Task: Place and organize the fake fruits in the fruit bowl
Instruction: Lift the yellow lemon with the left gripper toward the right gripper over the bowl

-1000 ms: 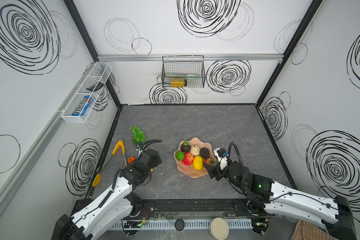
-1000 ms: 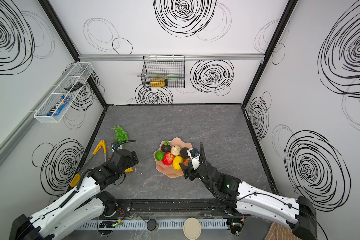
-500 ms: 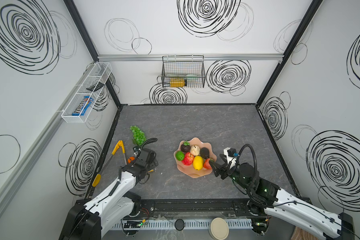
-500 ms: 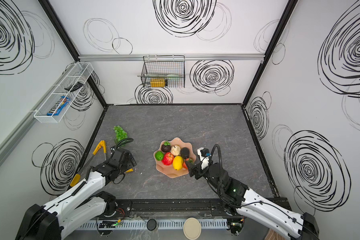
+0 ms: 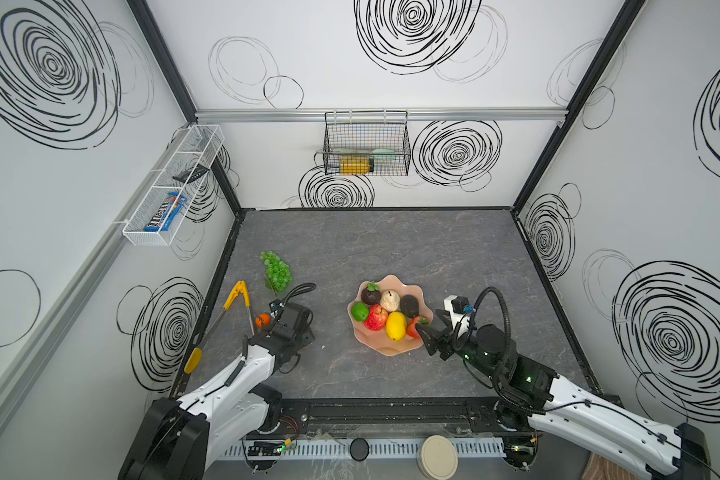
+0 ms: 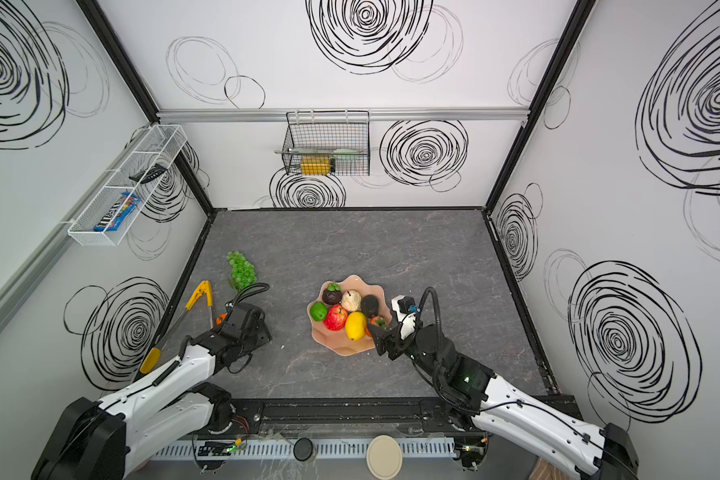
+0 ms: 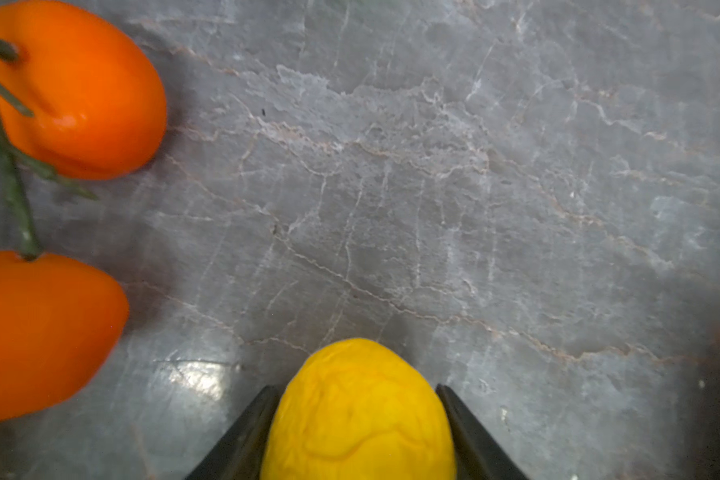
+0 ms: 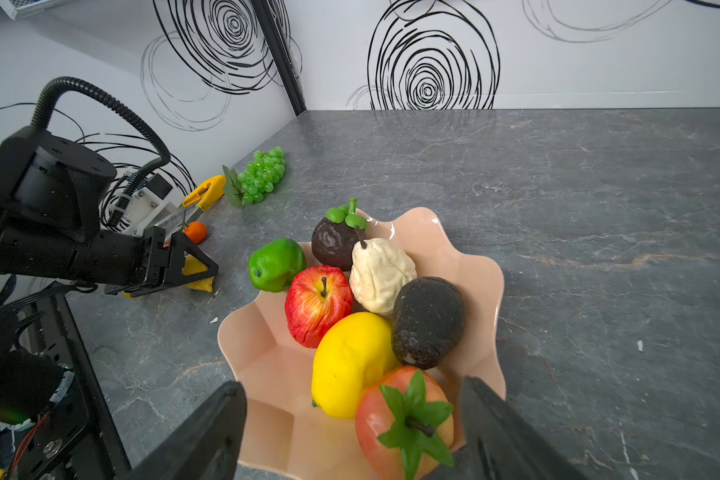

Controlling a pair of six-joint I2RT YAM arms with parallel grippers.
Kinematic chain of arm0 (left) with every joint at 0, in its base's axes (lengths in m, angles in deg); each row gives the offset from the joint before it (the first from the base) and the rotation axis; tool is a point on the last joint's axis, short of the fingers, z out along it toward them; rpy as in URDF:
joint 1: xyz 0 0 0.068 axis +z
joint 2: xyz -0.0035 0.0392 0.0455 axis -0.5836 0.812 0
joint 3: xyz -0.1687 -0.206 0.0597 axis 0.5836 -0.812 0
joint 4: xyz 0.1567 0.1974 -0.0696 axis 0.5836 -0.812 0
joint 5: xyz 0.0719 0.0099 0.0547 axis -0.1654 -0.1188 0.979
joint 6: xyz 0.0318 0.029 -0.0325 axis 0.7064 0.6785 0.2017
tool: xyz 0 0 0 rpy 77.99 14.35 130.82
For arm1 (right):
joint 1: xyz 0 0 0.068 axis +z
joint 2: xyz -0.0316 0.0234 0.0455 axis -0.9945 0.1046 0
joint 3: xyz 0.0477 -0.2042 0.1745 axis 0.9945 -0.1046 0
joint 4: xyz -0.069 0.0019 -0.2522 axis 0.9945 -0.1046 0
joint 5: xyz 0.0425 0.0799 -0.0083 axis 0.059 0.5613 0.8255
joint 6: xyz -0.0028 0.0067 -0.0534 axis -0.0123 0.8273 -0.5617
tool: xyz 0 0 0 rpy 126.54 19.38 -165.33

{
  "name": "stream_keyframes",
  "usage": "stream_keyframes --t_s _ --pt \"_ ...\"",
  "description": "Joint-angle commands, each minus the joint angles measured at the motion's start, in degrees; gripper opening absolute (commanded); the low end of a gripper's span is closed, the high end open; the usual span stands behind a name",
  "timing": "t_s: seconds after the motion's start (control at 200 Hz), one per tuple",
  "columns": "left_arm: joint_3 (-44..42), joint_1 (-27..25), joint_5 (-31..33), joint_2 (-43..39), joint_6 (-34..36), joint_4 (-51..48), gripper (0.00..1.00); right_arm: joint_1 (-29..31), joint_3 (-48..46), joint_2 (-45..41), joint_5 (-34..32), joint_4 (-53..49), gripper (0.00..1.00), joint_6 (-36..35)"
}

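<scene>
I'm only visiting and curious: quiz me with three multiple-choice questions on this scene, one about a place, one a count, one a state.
1. Where is the green grape bunch? A: in the wire basket. B: on the table near the yellow tongs. C: on the wall shelf.
2. How many fruits lie in the fruit bowl? A: four. B: seven. C: ten.
3. How is the right pincer? A: open. B: shut on a fruit. C: shut, empty.
Key: B, it lies on bare table; B, seven show in the right wrist view; A, its fingers stand wide apart.
</scene>
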Motion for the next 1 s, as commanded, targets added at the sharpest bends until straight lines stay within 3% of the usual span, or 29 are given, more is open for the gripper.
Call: stream_keyframes --t_s 0.0,0.195,0.525,0.655,0.765,0.996 --pt "-1.1 0.1 -1.7 -0.5 -0.3 4.0 0.57 -0.4 0.9 0.5 0.2 1.0 0.84 0.2" --pt "0.4 -1.2 -3.9 -3.8 0.4 4.7 0.56 -0.5 2.0 1.3 0.7 -0.1 0.84 0.7" --pt "10.3 -4.7 -6.5 -16.7 -1.5 1.8 0.57 -0.6 4.0 3.8 5.6 4.2 0.84 5.4" --pt "11.3 -11.0 -6.3 -19.6 -5.8 8.7 0.57 -0.6 5.1 6.7 9.4 8.6 0.84 7.8" --pt "12.8 -18.3 -5.5 -16.8 -8.2 15.5 0.57 -0.3 6.1 9.4 13.0 13.4 0.84 8.4" --pt "14.6 -27.5 -5.9 -9.6 -10.9 27.1 0.59 4.8 7.7 14.4 10.5 19.1 0.84 7.1"
